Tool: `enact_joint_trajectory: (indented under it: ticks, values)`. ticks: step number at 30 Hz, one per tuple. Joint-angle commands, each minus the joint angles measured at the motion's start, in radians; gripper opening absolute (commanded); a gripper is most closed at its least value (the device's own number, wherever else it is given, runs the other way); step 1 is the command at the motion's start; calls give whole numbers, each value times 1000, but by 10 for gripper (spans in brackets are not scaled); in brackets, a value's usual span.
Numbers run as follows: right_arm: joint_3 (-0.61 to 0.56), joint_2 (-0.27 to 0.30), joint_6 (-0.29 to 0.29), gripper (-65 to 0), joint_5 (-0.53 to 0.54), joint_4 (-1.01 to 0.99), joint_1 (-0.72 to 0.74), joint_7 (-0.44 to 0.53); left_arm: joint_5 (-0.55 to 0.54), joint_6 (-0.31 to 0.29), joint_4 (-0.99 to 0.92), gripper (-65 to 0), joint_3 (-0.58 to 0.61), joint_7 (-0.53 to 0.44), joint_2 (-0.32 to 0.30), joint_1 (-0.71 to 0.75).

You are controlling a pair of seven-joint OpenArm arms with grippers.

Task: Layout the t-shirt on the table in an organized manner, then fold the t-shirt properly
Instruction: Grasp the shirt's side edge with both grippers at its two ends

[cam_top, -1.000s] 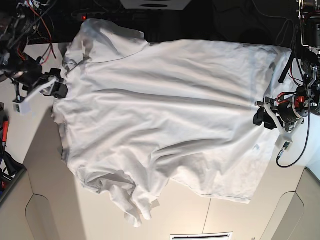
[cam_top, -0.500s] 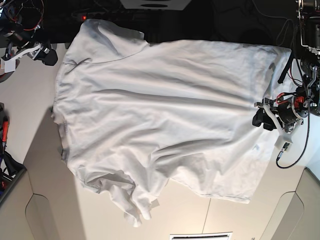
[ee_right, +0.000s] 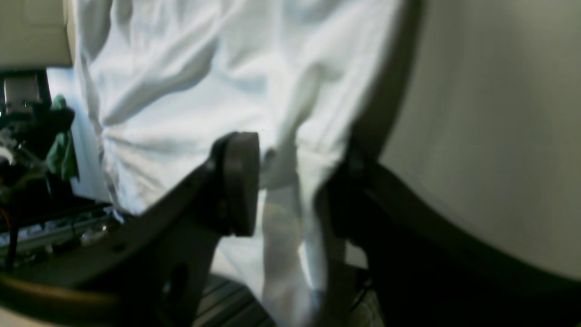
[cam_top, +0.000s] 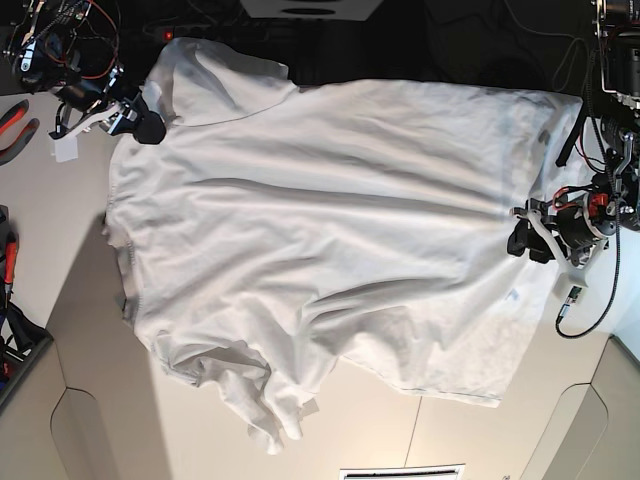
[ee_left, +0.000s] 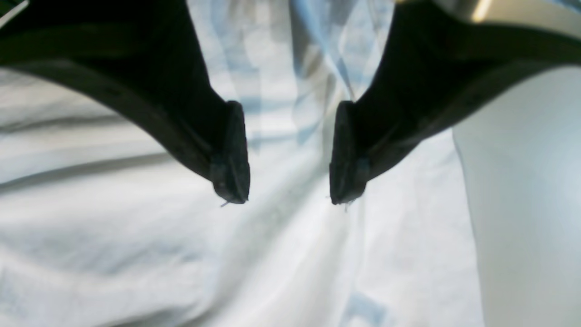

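The white t-shirt (cam_top: 330, 240) lies spread and wrinkled across the table (cam_top: 370, 420), with a bunched sleeve at the front left (cam_top: 260, 400). My right gripper (cam_top: 140, 122) is at the shirt's far left corner. In the right wrist view (ee_right: 290, 190) its jaws are open, with a fold of the shirt's edge (ee_right: 290, 154) between them. My left gripper (cam_top: 520, 240) rests at the shirt's right edge. In the left wrist view (ee_left: 288, 181) its jaws are open and empty just above the cloth (ee_left: 181, 236).
Red-handled pliers (cam_top: 14, 118) and another red tool (cam_top: 9, 262) lie at the table's left edge among cables. Beige corner panels sit at the front left (cam_top: 90, 400) and front right (cam_top: 600, 420). The shirt's far edge reaches the dark back edge.
My right gripper left the shirt's left edge, rose to the far left corner, then came back right onto the shirt's far corner. The left arm and shirt stayed nearly still.
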Motion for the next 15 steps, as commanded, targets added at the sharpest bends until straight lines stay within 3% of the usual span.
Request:
enact_joint_trajectory:
  ticks: [1,3,4,8,12,15]
  values:
    - [-7,8,0,-458,-13,8,-1,-15,9,7,16,-329,-13,-29,-19,-14]
    - [-14,8,0,-611,-39,8,-1,-15,55,34,16,-329,-29,-35,-19,-14]
    - [-14,8,0,-650,-53,8,-1,-15,81,40,16,-329,-45,-34,-20,-13]
    - [-14,8,-1,-650,-93,8,-1,-14,109,50,16,-329,-165,-33,-34,9]
    - [-14,8,-1,-650,-93,8,0,-14,57,49,-5,-329,-317,-30,-64,65]
    - [-14,8,-1,-650,-93,8,0,-14,-22,-1,-90,-329,-421,-13,-80,109]
